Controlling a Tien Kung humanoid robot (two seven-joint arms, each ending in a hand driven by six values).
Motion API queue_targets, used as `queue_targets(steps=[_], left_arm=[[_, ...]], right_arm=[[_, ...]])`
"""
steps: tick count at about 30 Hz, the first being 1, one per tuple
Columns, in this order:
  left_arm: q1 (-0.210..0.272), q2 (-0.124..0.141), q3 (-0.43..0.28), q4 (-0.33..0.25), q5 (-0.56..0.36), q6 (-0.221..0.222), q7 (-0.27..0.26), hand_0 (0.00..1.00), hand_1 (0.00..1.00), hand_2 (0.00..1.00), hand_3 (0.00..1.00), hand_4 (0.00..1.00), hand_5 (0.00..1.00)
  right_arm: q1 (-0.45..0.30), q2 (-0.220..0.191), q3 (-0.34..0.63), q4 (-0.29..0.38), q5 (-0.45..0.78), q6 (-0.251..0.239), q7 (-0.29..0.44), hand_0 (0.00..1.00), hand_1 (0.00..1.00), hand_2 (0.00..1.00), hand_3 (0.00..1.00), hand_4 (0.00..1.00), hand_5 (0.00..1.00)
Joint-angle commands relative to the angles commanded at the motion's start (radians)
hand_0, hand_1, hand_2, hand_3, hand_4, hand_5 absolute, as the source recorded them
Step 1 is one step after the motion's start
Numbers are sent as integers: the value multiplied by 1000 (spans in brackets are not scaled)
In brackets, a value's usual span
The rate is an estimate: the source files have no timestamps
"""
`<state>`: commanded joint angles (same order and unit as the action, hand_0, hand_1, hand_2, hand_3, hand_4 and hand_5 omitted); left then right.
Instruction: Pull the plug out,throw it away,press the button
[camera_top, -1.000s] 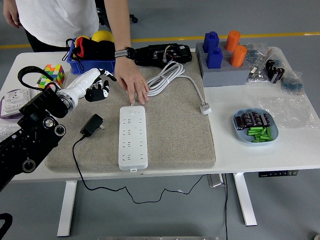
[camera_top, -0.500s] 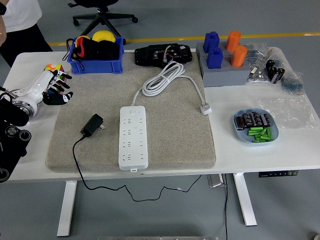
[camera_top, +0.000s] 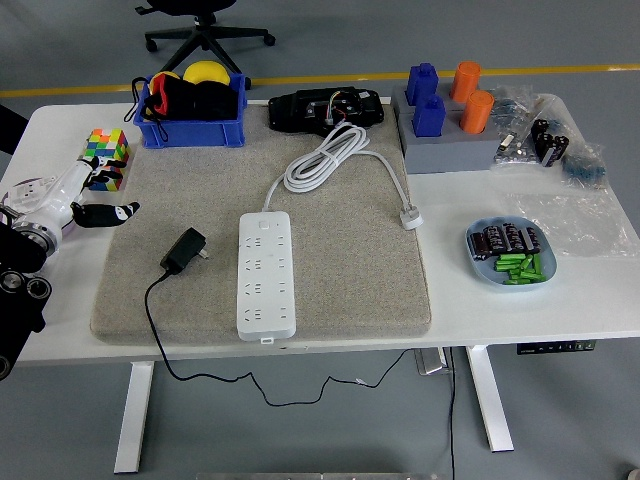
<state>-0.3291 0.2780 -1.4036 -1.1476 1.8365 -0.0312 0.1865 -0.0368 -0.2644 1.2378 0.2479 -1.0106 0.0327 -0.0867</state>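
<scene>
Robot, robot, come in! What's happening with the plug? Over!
Left hand open, empty, at table's left edge. Black plug lies unplugged on mat beside power strip. Nothing in the way.

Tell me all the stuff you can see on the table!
White power strip: one, mat centre.
Black plug adapter: one, on mat left of strip, unplugged.
White coiled cable: one, mat's far side.
Grey felt mat: one, table middle.
Blue plastic bin: one, far left, holding yellow and black items.
Colourful puzzle cube: one, left edge.
Black device: one, far centre.
Grey block holder: one, two blue and two orange pegs.
Blue plate: one, right, black and green pieces.
Left hand: white and black, left edge, open.
</scene>
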Motion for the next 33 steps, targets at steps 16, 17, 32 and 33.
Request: queue_targets(steps=[16, 17, 32, 33], left_arm=[[6, 0, -7, -10, -7, -4, 3, 821, 776, 740, 796, 763, 107], [8, 1, -9, -11, -8, -3, 2, 821, 776, 740, 796, 763, 107], [-3, -7, -51, -15, -7, -1, -3, 818, 771, 738, 793, 762, 108], [-5, -6, -47, -13, -7, -1, -3, 818, 771, 738, 793, 762, 108]], right_arm=[[0, 0, 9, 0, -4, 0, 0, 728, 677, 658, 640, 742, 581], [1, 0, 10, 0, -5, 0, 0, 728, 677, 658, 640, 742, 581], [33, -6, -19, -2, 3, 2, 0, 729, 677, 658, 639, 742, 582], [33, -8, -20, -2, 3, 1, 0, 729, 677, 658, 639, 742, 582]])
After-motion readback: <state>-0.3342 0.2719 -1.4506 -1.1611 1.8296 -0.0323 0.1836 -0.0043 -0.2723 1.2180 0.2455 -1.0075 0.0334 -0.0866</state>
